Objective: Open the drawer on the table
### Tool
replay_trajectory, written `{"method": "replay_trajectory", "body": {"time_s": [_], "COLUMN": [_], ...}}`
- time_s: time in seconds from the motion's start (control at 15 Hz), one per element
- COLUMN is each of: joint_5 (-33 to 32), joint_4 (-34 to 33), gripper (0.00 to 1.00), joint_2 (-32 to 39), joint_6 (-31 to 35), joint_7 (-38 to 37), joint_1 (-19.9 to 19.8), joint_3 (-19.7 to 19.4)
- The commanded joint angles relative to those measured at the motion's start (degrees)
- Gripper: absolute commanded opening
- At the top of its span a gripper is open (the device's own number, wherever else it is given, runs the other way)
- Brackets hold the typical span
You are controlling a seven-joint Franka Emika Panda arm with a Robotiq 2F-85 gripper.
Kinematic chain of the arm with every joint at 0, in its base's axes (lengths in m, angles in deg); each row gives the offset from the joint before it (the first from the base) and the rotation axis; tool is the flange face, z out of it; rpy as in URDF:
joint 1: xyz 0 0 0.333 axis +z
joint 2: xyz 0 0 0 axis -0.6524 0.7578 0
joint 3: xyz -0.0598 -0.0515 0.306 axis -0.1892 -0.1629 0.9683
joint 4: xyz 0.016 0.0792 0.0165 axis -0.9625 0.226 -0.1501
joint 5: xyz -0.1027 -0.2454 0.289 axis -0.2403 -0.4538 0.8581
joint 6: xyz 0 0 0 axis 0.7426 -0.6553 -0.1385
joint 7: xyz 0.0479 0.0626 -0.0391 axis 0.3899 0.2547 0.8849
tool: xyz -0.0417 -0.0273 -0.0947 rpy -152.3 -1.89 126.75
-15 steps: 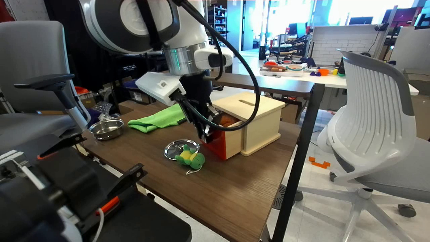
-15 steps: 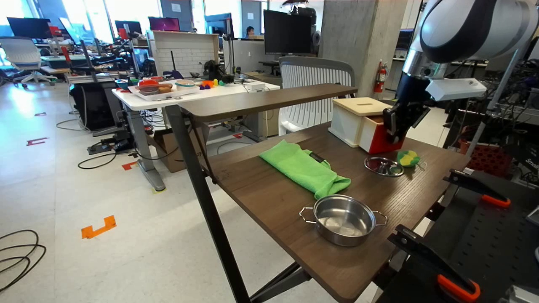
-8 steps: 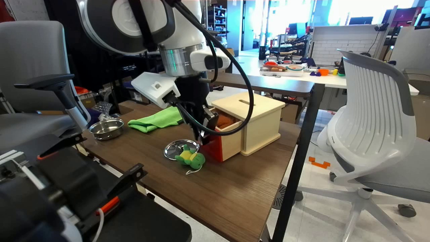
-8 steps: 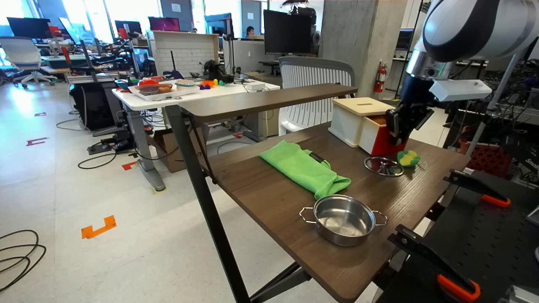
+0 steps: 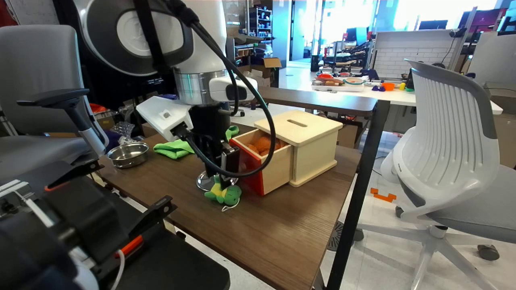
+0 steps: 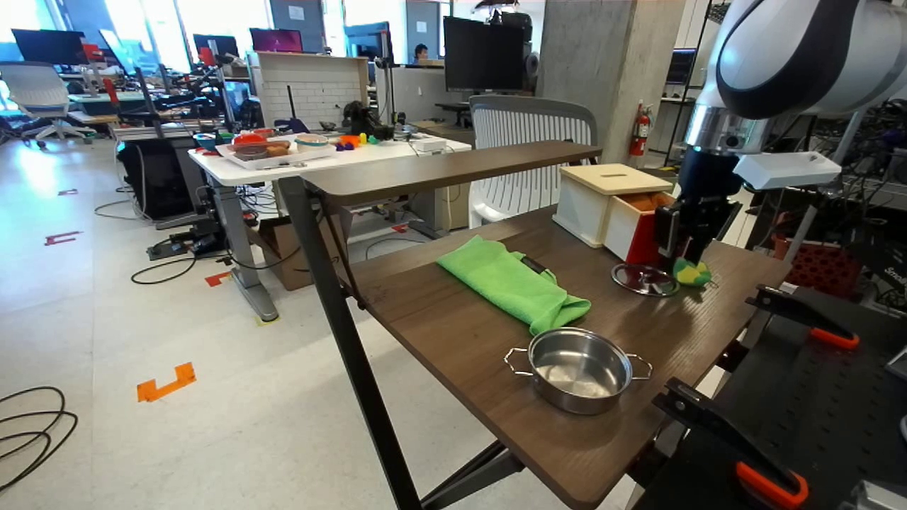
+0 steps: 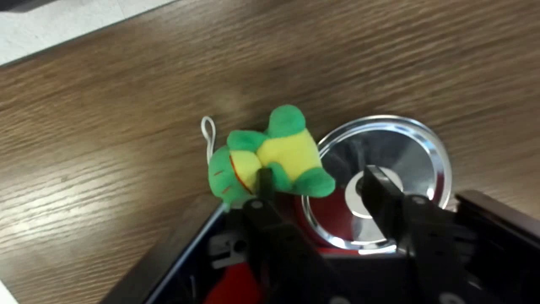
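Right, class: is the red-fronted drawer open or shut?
Open: in both exterior views the drawer juts from its wooden box, exposing orange contents.

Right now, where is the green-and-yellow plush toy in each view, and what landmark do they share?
In an exterior view: plush toy left of centre, below mid-height.
In an exterior view: plush toy right of centre, about mid-height.
In the wrist view: plush toy near the centre.
Shared landmark: shiny metal disc, beside it in all three.
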State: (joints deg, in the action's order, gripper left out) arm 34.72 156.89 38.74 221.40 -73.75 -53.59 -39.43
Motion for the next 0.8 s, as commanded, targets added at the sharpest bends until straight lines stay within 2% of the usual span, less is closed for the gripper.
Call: {"method": "replay_trajectory", "body": {"time_s": [0.0,0.13,0.47,0.6,0.67,0.73], "joint_5": [0.8,1.2,4.8,9.2,10.9,11.6], "joint_4": [1.0,1.3,4.7,9.5,11.4,12.7], "gripper": [0.90,1.00,1.00,1.00,1.00,1.00], "joint_2": [-1.4,-2.2,-7.5,-12.8,-15.5,-17.8], "joint_6": [-3.7,-3.9,-2.4,1.0,0.2,-0.7], "joint_7": [0.8,0.8,1.8,6.7,9.7,10.9], "joint_1": [0.7,0.5,-1.1,-4.4,-5.6,-5.4], "joint_3": [0.0,0.0,1.2,4.4,5.4,4.8]}}
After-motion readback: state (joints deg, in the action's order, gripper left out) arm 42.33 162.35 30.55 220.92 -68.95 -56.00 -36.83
